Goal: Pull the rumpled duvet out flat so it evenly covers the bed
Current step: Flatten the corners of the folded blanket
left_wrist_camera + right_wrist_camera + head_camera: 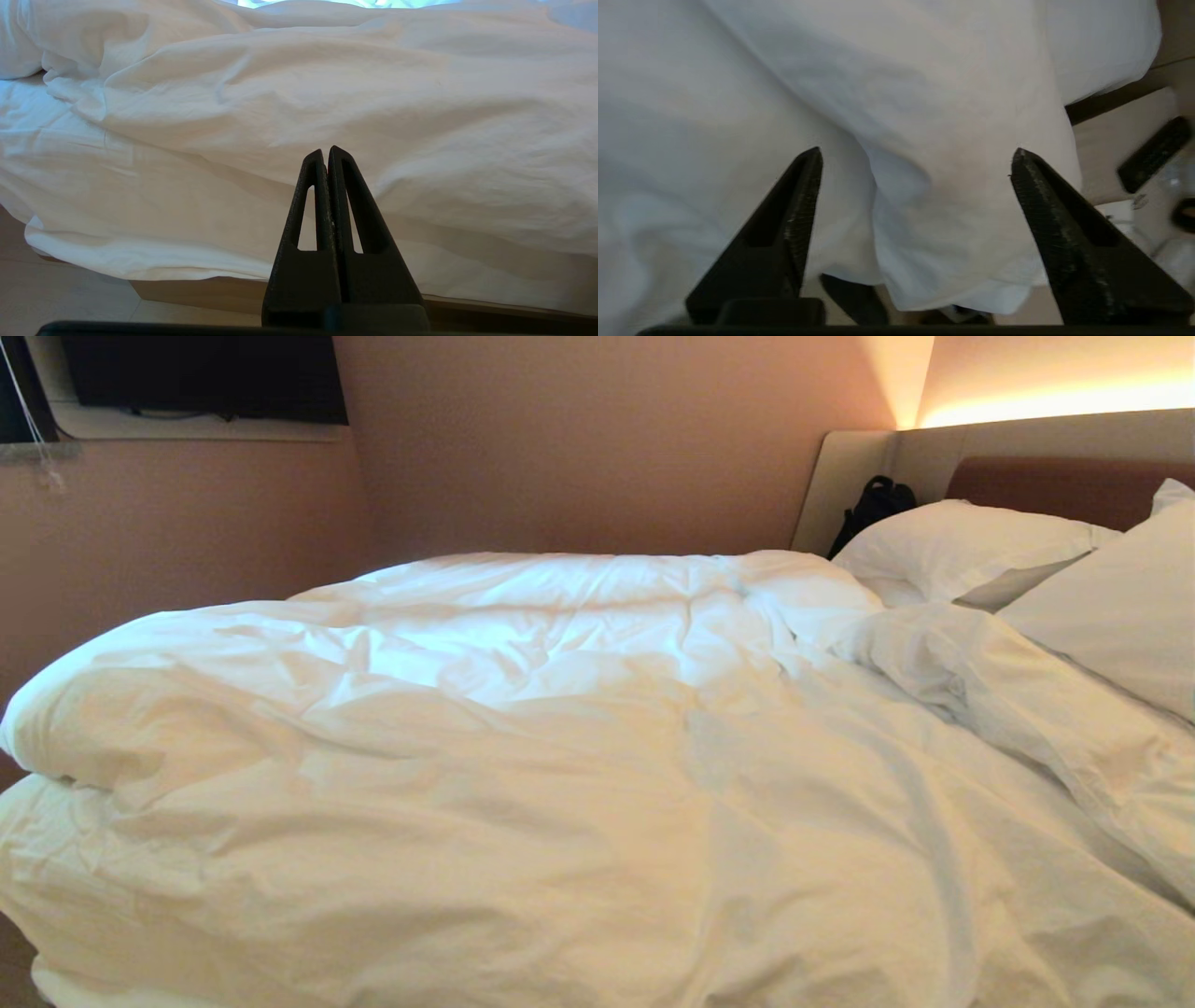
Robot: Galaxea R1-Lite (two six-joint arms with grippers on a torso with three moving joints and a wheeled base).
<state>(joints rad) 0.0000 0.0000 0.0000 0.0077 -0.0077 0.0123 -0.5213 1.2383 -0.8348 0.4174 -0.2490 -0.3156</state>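
The duvet (pixel 523 728) lies bunched across the bed (pixel 196 291), heaped toward the foot, with a twisted roll running up to the pillows (pixel 962 551).

Right gripper (pixel 915 158): jaws spread wide, gripping nothing. A hanging fold of duvet edge sits between them, its hem drooping back past the fingertips toward the wrist. The view is soft, so contact with the cloth cannot be confirmed.

Left gripper (pixel 325 156): jaws clenched on nothing, with duvet cloth ahead of the tips and the bed's side below.

Recommendation: seat the fold deep between the right jaws before closing, taking cover and filling together, then draw outward low and steady.
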